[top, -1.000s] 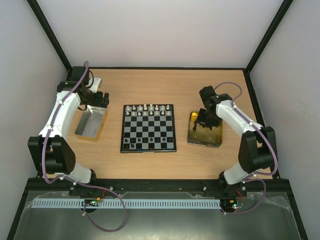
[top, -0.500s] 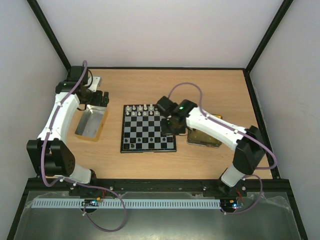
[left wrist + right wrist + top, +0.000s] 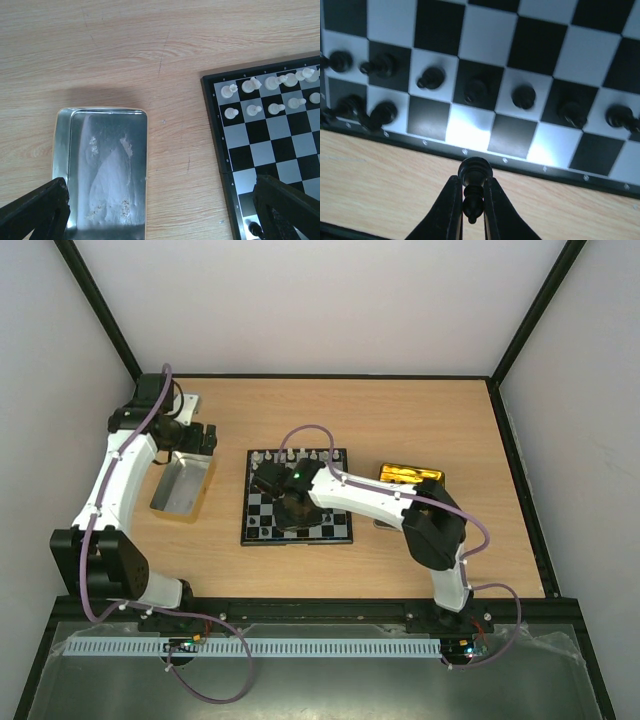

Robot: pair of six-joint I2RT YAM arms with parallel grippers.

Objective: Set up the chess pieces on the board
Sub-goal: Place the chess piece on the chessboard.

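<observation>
The board (image 3: 330,532) lies mid-table, with white chess pieces (image 3: 300,456) in its two far rows. My right gripper (image 3: 284,508) reaches over the board's near left part. In the right wrist view it is shut on a black piece (image 3: 474,174), which hangs above the board's near rim (image 3: 530,166). Black pieces (image 3: 524,96) stand in the near rows just beyond it. My left gripper (image 3: 188,452) hovers open over the silver tray (image 3: 107,165), its fingers (image 3: 35,210) wide apart with nothing between them. White pieces (image 3: 257,95) show on the board (image 3: 272,150) to its right.
A gold tray (image 3: 412,476) sits right of the board, partly behind the right arm. The silver-grey tray (image 3: 180,490) lies left of the board on the wooden table (image 3: 330,410). Black frame posts and white walls enclose the table.
My right arm has swung left from the gold tray across the board, carrying the black piece to the near left rows. The left arm has stayed in place.
</observation>
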